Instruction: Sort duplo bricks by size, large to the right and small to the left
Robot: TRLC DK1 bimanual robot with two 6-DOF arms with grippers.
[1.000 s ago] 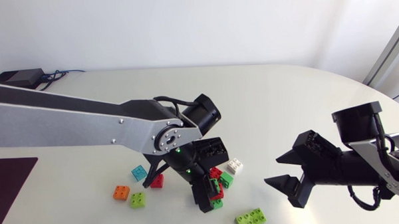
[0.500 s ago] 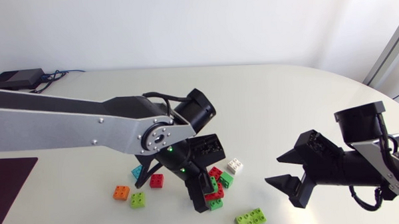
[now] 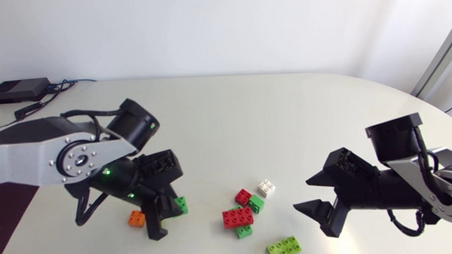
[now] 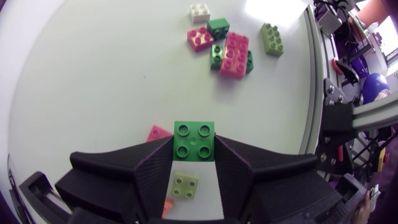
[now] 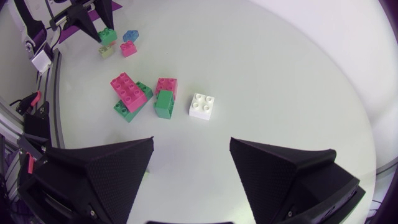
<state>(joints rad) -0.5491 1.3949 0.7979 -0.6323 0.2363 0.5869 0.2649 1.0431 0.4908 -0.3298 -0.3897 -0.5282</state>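
Your left gripper (image 4: 194, 152) is clamped on the small green brick (image 4: 194, 138), a wedge finger pressed to each side. You're carrying it over the left side of the table (image 3: 286, 117), right where the small ones are gathering. Look down through the fingers: the lime small brick (image 4: 185, 185) lies directly under the gripper, the pink small brick (image 4: 157, 132) is just beside the finger, and the orange small brick (image 3: 136, 218) is close by too. That's a crowded landing, so aim for the bare table ahead of the lime one, not on top of its studs. The green brick rides a few inches off the surface, so come down slowly and level. Part the fingers only once it sits flat, then lift straight up so the broad wedges don't sweep the neighbours away. Over on the other side, your right gripper (image 3: 302, 194) hangs with its fingers wide apart and nothing between them, facing the middle cluster. The red large brick (image 3: 237, 217) lies there across a green one, and the white small brick (image 3: 266, 187) is just beyond. The lime large brick (image 3: 284, 247) lies apart, closest to that gripper, and looks the easiest large one to take.
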